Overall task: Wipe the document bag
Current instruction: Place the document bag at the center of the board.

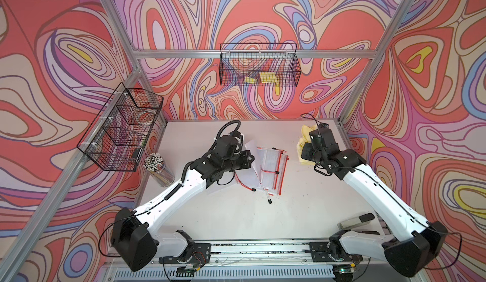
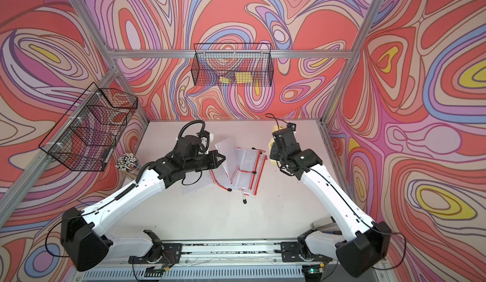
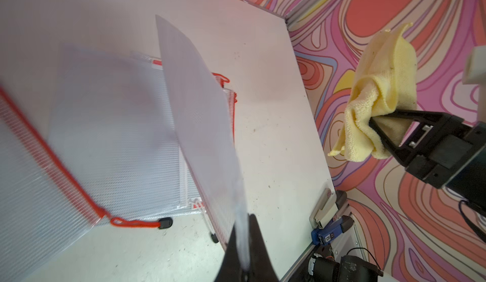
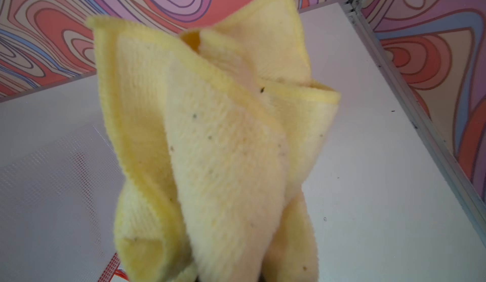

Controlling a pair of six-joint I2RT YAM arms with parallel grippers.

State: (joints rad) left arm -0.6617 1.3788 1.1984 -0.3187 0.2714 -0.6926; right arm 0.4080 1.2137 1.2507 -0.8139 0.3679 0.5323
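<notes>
Two pincers are each shut on something, and the coming move depends on the left one letting go. Furthest left, the left gripper (image 1: pixel 250 159) is pressed together on the near edge of the document bag (image 3: pixel 200 114). It holds that translucent mesh sheet lifted off the table (image 1: pixel 236 215), tilted up on edge. The bag's long axis runs away from the pincer toward the back wall. Its broad face seems turned toward the right arm. Just right of it, and partly under it, the other bags (image 1: pixel 273 167) lie flat in a loose pile with red zip edges and cords. Beyond them is a strip of speckled tabletop. After that comes the yellow cloth (image 3: pixel 381 83), bunched and hanging in the air, clear of the bag. The right gripper (image 3: pixel 373 124) is clamped on its folds. So the bag lies to the left of the cloth, across the pile. The left arm is the one that has to close that gap, probably letting go of the bag and reaching for the cloth while the right keeps it steady.
</notes>
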